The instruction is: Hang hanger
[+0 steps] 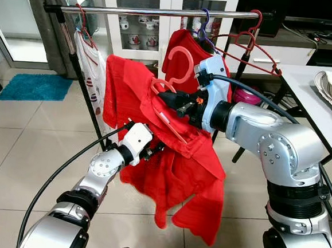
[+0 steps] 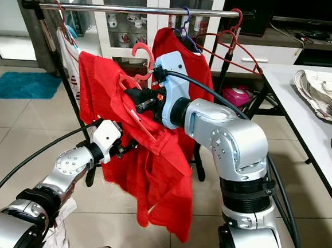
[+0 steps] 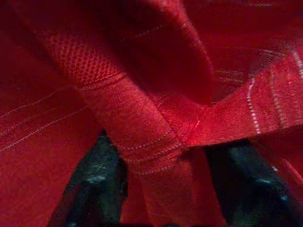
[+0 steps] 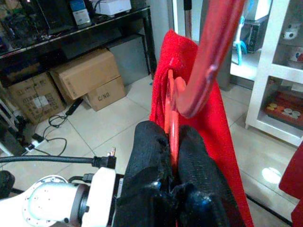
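hanger: pink plastic hanger (image 1: 178, 73) w/ red shirt (image 1: 174, 159) draped over it, held in mid-air in front of the clothes rail (image 1: 163, 12), hook up, below the bar, not yet on it.
right gripper: right gripper (image 4: 171, 156) has fingers pressed together on the hanger's thin body just under the hook; pinch looks narrow, on a slim edge.
left gripper: left gripper (image 1: 152, 150) sits lower, at the shirt's left side; in the left wrist view its fingers (image 3: 97, 184) are spread w/ a fold of red cloth bunched between them — prob. supporting, not clamping.
rail: already carries a striped garment (image 1: 92, 72) near its left end, another red top (image 1: 186, 51) and empty red wire hangers (image 1: 249, 47) toward the right end; open stretch of bar in the middle.
risk 1: hanger could twist in the pinch — shirt weight hangs to one side, so hook may swing off line and miss the bar.
risk 2: hook may snag the red top or wire hangers if lifted too far toward the right end.
risk 3: shirt may slide off the hanger; it's draped loosely, and a tug from the left gripper would pull it down.
risk 4: right arm's cable (image 1: 254, 93) runs close to the hanging clothes, could catch.
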